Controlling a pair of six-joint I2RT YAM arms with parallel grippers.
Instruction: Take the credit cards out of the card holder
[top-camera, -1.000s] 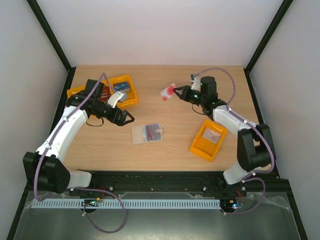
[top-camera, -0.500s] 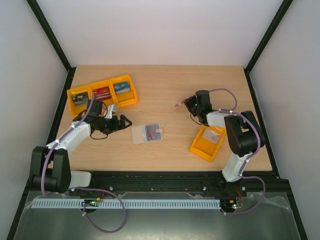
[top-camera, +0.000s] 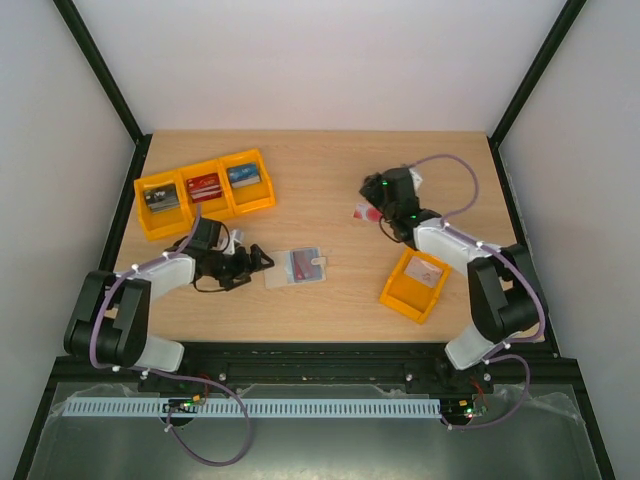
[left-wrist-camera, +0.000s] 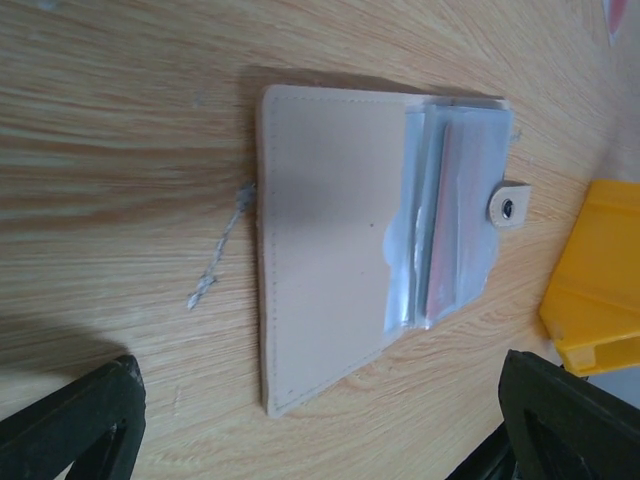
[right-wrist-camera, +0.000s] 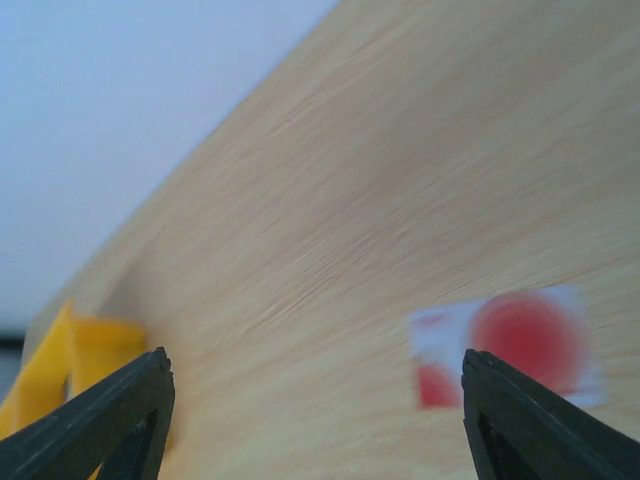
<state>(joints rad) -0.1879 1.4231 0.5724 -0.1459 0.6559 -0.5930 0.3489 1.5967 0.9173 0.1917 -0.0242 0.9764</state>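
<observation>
Card holder (top-camera: 295, 268) laid flat on table (top-camera: 330, 170), centre-front, flap open, clear sleeves exposed. Reddish card (left-wrist-camera: 455, 215) seen tucked in sleeve. White card with red circle (top-camera: 366, 213) laid flat on wood, well right of holder. Left gripper (top-camera: 258, 262) positioned just left of holder, fingers spread wide, nothing held. Right gripper (top-camera: 376, 204) moving fast, well above the table, fingers parted, nothing gripped. Single orange bin (top-camera: 418, 280) placed front-right; three-part orange bin (top-camera: 205, 185) set far left.

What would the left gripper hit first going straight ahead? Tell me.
Most likely the card holder, lying flat on the table just ahead of the open left gripper; nothing shows between them.
</observation>
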